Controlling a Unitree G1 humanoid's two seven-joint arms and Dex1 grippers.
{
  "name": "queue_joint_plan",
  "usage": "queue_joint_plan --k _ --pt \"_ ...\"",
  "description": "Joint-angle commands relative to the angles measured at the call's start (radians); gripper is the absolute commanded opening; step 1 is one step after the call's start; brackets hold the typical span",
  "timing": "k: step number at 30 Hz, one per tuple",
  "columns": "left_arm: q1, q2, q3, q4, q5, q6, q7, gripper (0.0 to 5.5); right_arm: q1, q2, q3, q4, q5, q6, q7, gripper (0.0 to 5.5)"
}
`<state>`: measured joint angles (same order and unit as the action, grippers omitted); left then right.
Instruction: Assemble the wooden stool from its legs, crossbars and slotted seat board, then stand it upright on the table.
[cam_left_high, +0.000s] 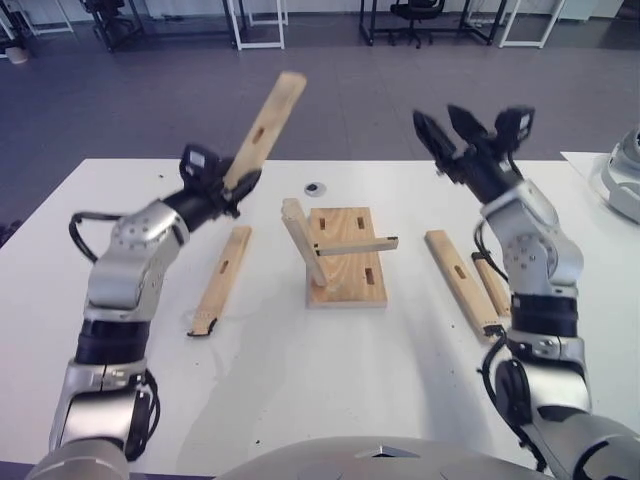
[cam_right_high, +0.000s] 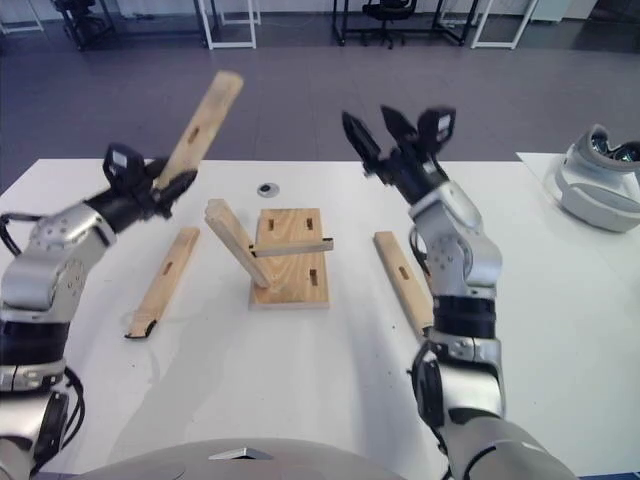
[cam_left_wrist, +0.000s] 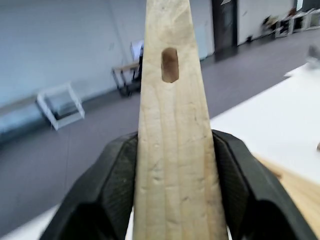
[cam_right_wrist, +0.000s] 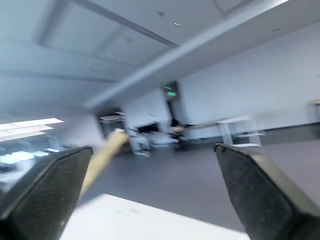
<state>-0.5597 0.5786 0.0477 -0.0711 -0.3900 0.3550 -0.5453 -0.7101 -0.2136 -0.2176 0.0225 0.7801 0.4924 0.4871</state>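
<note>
Seat board (cam_left_high: 350, 262) lies flat mid-tabletop (cam_left_high: 300, 380) with one tilted leg (cam_left_high: 303, 243) planted in it and a crossbar (cam_left_high: 355, 246) jutting sideways from that leg. Left claw (cam_left_high: 238, 187) grips a second leg (cam_left_high: 264, 130), angled up in the air. Right claw (cam_left_high: 440, 116) hovers high, fingers spread, holding nothing. A loose leg (cam_left_high: 222, 272) lies to the board's left, and two more wooden pieces (cam_left_high: 457, 270) to its right.

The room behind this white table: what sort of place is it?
Likely a lab or workshop: metal-framed benches and an office chair on bare grey floor, a headset beside the white table.
</note>
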Motion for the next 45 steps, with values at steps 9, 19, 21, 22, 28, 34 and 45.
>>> queue_joint_plan --k 9,19,21,22,28,34,45 --pt "-0.091 -0.045 -0.109 -0.034 0.071 -0.180 -0.201 2.12 -0.206 0.156 -0.160 0.045 0.404 0.184 -0.213 4.21" --pt "-0.104 -0.040 -0.116 -0.022 0.147 -0.256 -0.224 2.12 -0.177 0.171 -0.159 0.014 0.464 0.195 -0.305 2.24" --pt "-0.109 -0.042 -0.118 -0.014 0.161 -0.273 -0.222 2.12 -0.170 0.177 -0.160 0.010 0.472 0.199 -0.323 1.87" --pt "-0.110 -0.043 -0.121 -0.010 0.169 -0.283 -0.221 2.12 -0.165 0.180 -0.157 0.009 0.472 0.201 -0.333 1.70" --pt "-0.114 -0.042 -0.130 -0.008 0.206 -0.306 -0.222 2.11 -0.127 0.184 -0.144 -0.006 0.425 0.174 -0.378 1.01" --pt "-0.046 -0.015 -0.037 -0.010 0.220 -0.265 -0.148 3.53 0.336 0.064 -0.269 -0.299 0.300 0.125 -0.445 1.00" --pt "0.402 -0.124 0.041 -0.253 0.211 0.012 0.124 4.65 0.682 0.121 -0.197 -0.490 0.349 0.154 -0.664 1.00"
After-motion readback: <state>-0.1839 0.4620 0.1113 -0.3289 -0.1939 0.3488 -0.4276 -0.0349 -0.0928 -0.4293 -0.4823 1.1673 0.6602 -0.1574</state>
